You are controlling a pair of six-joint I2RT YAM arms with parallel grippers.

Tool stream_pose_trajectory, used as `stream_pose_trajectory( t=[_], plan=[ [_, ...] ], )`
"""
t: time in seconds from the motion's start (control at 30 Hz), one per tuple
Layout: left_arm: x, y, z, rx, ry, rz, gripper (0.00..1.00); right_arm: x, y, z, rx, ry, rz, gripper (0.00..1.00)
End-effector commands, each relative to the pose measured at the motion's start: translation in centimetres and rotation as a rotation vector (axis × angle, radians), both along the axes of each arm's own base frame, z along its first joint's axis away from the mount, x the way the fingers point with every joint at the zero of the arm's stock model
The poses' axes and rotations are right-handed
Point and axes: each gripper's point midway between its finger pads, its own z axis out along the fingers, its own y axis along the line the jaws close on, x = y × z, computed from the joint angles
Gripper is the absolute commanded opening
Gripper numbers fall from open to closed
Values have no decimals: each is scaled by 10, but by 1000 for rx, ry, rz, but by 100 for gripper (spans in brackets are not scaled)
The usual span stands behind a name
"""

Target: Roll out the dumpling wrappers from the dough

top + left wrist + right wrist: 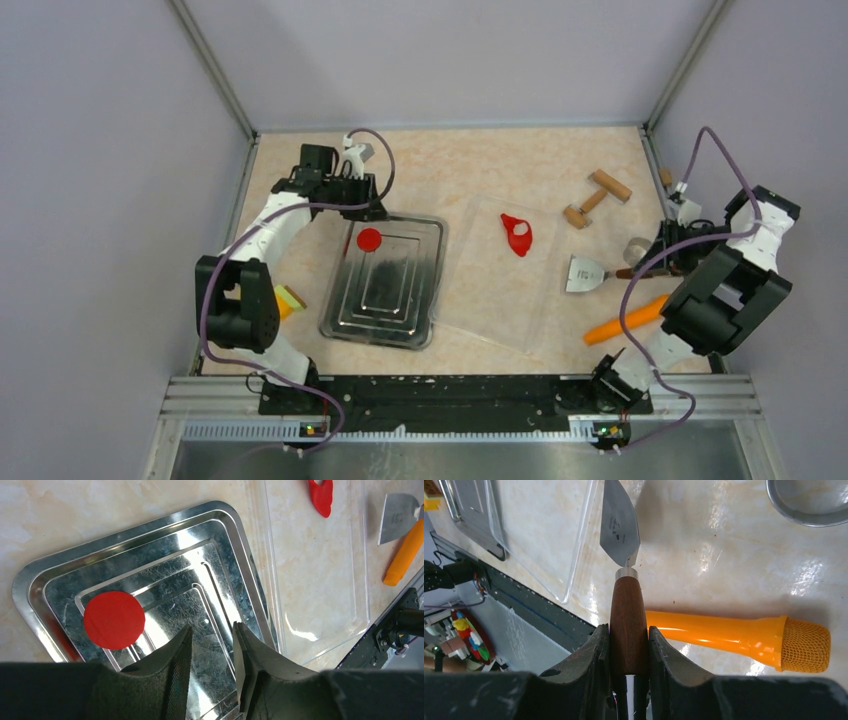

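Note:
A round red dumpling wrapper (369, 239) (114, 619) lies flat in the far left corner of the metal tray (335, 325) (30, 575). The dough (517, 235) (320, 495), an irregular red piece with a round hole, rests on the clear plastic sheet (500, 290). My left gripper (366, 208) (212, 630) hovers over the tray just beside the wrapper, open, with nothing between its fingers. At the right, my right gripper (650, 262) (628, 630) is shut on the wooden handle of a scraper, whose metal blade (583, 273) (619, 520) points toward the sheet.
An orange toy microphone lies beside the right gripper. A wooden rolling pin (597, 198) sits at the back right. A round metal rim (809, 505) shows near the scraper. A small yellow item (290, 298) lies left of the tray.

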Motion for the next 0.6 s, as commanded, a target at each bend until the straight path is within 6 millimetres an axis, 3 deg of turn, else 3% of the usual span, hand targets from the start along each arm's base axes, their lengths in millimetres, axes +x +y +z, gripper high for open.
stream_pose_trajectory(
  t=[0.0,0.2,0.33,0.47,0.57],
  plan=[
    [0,1,10,-3,-35,-2,39,-5,1,-8,12,10,61,0],
    [-8,3,4,7,-33,2,40,13,-8,-31,40,43,-20,0],
    [-11,3,3,5,-33,1,41,12,-2,-52,35,86,-21,1],
    [-12,5,4,12,-37,3,41,14,5,-63,-2,101,-9,20],
    [-12,6,3,15,-33,6,42,19,-3,-63,-55,103,-32,34]
  ],
)
